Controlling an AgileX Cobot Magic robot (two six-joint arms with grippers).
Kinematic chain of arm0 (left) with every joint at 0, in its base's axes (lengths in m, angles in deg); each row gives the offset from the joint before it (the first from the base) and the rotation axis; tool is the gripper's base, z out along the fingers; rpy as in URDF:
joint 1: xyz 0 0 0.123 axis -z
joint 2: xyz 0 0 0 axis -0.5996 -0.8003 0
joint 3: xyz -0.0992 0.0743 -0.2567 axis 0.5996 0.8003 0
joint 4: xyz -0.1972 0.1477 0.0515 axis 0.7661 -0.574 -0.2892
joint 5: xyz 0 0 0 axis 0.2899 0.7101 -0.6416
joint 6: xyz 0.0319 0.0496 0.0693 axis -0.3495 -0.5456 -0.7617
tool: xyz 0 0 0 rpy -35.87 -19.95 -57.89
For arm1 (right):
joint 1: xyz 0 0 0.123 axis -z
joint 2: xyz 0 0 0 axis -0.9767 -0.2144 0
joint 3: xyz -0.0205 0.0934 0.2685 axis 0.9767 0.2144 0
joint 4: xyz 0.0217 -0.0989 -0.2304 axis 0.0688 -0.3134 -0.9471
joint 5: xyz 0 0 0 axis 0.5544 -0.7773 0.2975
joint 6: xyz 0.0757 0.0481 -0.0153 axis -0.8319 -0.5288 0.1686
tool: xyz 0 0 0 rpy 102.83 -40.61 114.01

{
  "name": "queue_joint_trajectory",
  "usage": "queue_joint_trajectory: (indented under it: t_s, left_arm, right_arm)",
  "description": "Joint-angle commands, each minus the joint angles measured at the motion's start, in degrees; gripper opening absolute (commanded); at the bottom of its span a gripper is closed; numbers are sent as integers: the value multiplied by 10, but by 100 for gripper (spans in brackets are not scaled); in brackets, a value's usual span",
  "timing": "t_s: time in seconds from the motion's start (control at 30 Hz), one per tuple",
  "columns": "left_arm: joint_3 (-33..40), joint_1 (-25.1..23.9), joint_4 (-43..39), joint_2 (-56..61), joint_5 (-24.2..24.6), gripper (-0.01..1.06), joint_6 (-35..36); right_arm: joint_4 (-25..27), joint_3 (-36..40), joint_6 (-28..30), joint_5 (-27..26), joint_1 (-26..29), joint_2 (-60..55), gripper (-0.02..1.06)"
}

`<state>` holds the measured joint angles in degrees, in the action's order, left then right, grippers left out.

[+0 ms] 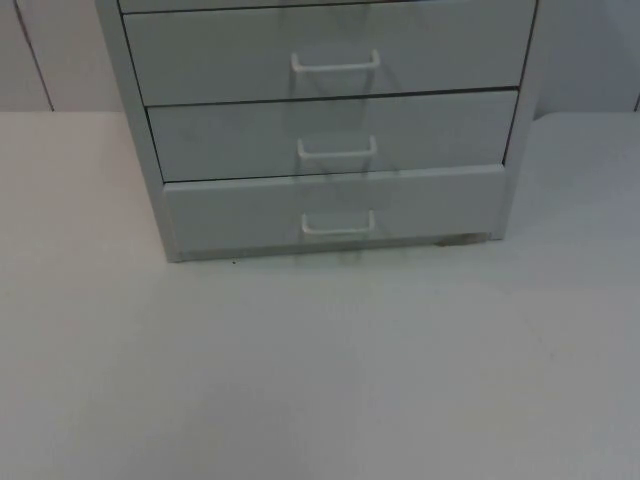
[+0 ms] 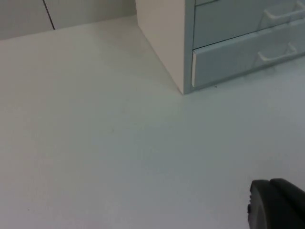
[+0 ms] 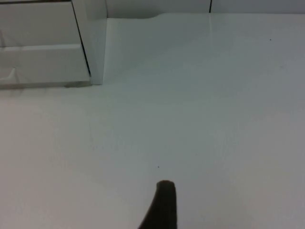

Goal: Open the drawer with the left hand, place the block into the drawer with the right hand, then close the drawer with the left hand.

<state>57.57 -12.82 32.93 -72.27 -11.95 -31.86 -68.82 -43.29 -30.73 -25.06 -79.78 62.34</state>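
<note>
**Cabinet shut, both grippers well above bare table**

In the top view I see the grey drawer cabinet (image 1: pixel 140 130) across the upper middle of the frame, standing on the white table (image 1: pixel 320 380) with the grey partition wall (image 1: pixel 50 50) behind it at the upper left and upper right. Three drawer fronts face me, stacked one above the other: the upper drawer (image 1: pixel 200 50), the middle drawer (image 1: pixel 220 140) and the bottom drawer (image 1: pixel 230 215). Each carries a white bow handle at its centre: upper handle (image 1: pixel 335 62), middle handle (image 1: pixel 337 150), bottom handle (image 1: pixel 338 224). No drawer is pulled out. The bottom front reaches almost to the table.

The left wrist view looks at the cabinet (image 2: pixel 162 38) corner-on, with its plain side panel and the bottom drawer (image 2: pixel 228 62) and its handle (image 2: pixel 276 53) beyond. The bottom front looks to sit slightly proud of the cabinet's corner post. The left gripper (image 2: pixel 276 205) is a black tip over the table (image 2: pixel 95 143), well apart from the cabinet. I cannot tell whether it is open or closed.

The right wrist view takes in the cabinet's other front corner (image 3: pixel 95 38) and part of the bottom drawer (image 3: pixel 43 64). The right gripper (image 3: pixel 162 205) is a dark tip above the table (image 3: pixel 214 95), well apart from the cabinet. I cannot tell its state either.
</note>
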Motion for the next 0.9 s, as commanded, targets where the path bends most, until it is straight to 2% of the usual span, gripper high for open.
queue_joint_trajectory:
  t_s: [0.0,0.43,0.73,0.8,0.87]
  left_arm:
    - [3,-1,-1,3,-6,0,4]
    - [3,-1,54,3,-9,0,-63]
    - [3,-1,55,3,-9,2,-63]
    - [3,-1,55,3,-9,14,-63]
    - [3,-1,55,3,-10,35,-63]
  right_arm:
    - [-1,2,7,-2,2,3,72]
    - [0,2,7,-2,2,3,72]
    - [0,2,7,-2,2,3,72]
    - [0,2,7,-2,2,3,72]
    - [0,2,7,-2,2,3,72]
